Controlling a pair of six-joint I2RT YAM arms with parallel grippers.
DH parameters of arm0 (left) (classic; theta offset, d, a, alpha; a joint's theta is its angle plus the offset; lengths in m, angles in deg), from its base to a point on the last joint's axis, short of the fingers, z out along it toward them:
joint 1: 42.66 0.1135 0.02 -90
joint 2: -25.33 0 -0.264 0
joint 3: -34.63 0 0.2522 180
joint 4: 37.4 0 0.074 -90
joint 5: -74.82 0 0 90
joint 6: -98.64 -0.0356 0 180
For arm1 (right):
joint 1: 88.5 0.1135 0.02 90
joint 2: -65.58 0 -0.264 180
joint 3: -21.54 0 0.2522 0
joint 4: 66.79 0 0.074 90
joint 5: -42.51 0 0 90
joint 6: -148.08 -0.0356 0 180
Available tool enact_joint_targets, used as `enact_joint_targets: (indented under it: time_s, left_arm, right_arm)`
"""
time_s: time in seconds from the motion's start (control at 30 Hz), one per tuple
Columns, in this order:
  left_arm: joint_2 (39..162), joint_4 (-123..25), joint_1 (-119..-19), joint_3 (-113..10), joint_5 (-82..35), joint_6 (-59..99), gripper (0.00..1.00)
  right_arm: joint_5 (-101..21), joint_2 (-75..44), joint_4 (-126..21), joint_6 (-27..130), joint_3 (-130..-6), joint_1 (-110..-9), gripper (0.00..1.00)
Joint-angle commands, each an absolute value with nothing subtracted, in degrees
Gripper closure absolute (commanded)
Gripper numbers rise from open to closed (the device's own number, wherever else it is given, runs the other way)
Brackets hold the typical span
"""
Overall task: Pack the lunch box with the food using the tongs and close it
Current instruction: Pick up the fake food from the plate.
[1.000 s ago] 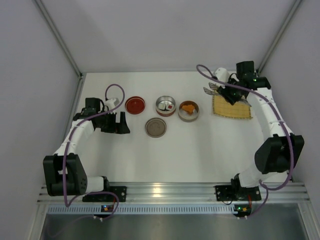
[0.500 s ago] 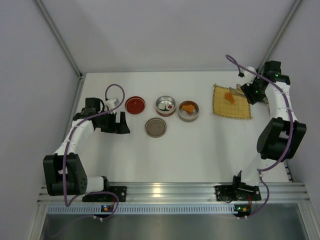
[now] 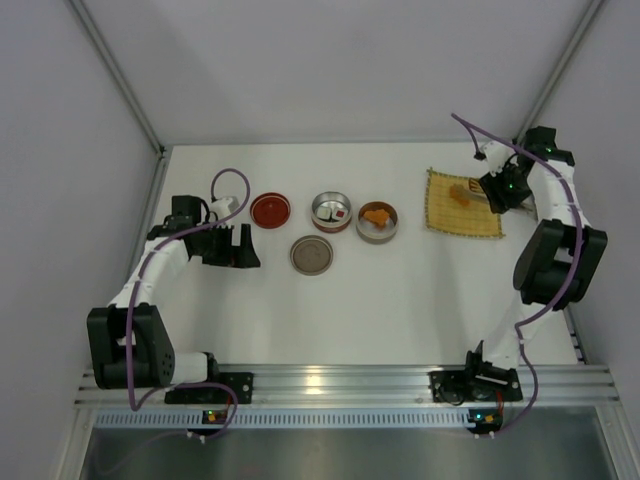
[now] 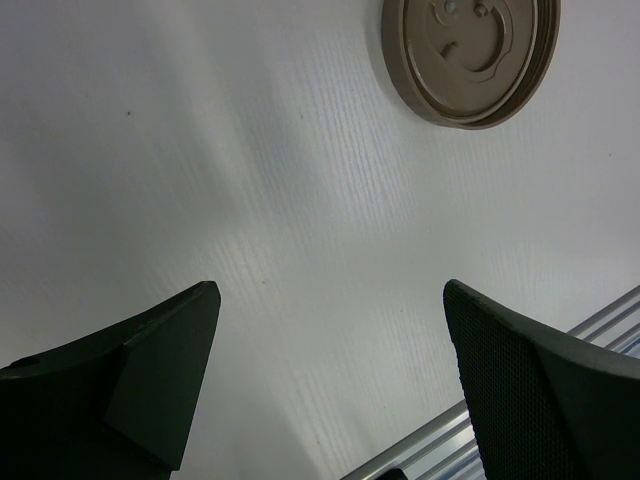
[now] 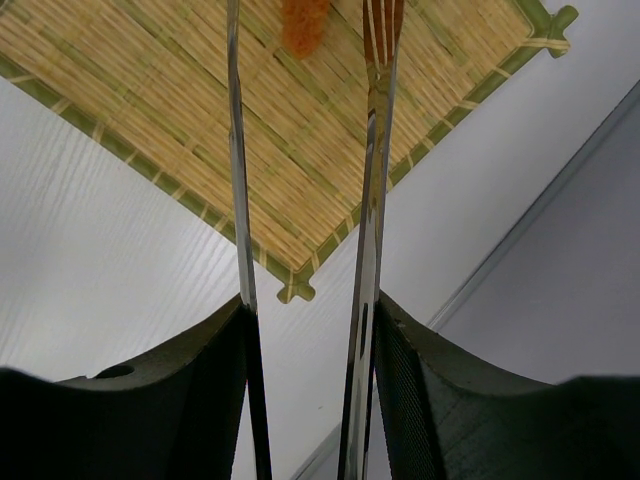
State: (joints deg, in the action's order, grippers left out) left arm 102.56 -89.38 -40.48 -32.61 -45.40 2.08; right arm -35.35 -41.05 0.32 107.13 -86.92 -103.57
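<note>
My right gripper (image 3: 497, 190) (image 5: 312, 310) is shut on the silver tongs (image 5: 237, 150), with one thin arm against each finger. The tong arms stand apart and reach over the yellow mat (image 3: 463, 210) (image 5: 150, 90). An orange food piece (image 3: 461, 193) (image 5: 305, 25) lies on the mat between the tong tips. The lunch box stands as two open round tins: one (image 3: 331, 211) holds white-and-dark pieces, the other (image 3: 377, 221) holds orange chunks. My left gripper (image 3: 240, 247) (image 4: 328, 295) is open and empty, low over the table left of the tins.
A red lid (image 3: 270, 210) lies left of the tins. A brown lid (image 3: 311, 254) (image 4: 470, 55) lies in front of them. The right wall and its corner post run close behind my right wrist. The aluminium rail runs along the near edge.
My right arm swung from above the mat's left part to its right edge, carrying the tongs. The orange piece on the mat is now uncovered. The left arm stayed still.
</note>
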Motion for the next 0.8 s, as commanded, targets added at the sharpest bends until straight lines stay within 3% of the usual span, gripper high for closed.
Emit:
enact_joint_targets:
  time_s: [0.0, 0.57, 0.77]
  left_arm:
    - [103.11, -88.87, -40.11, -34.33, -46.99, 1.35, 0.02]
    - [103.73, -88.78, -40.20, -34.51, -46.82, 1.44, 0.02]
    - [103.90, -88.78, -40.11, -34.51, -46.73, 1.44, 0.02]
  right_arm:
    - [-33.87, -42.00, 0.06, 108.00, -91.18, -104.41, 0.52]
    - [-33.34, -45.87, 0.06, 108.52, -92.07, -104.32, 0.52]
    - [-33.08, -45.52, 0.23, 108.88, -92.06, -104.32, 0.63]
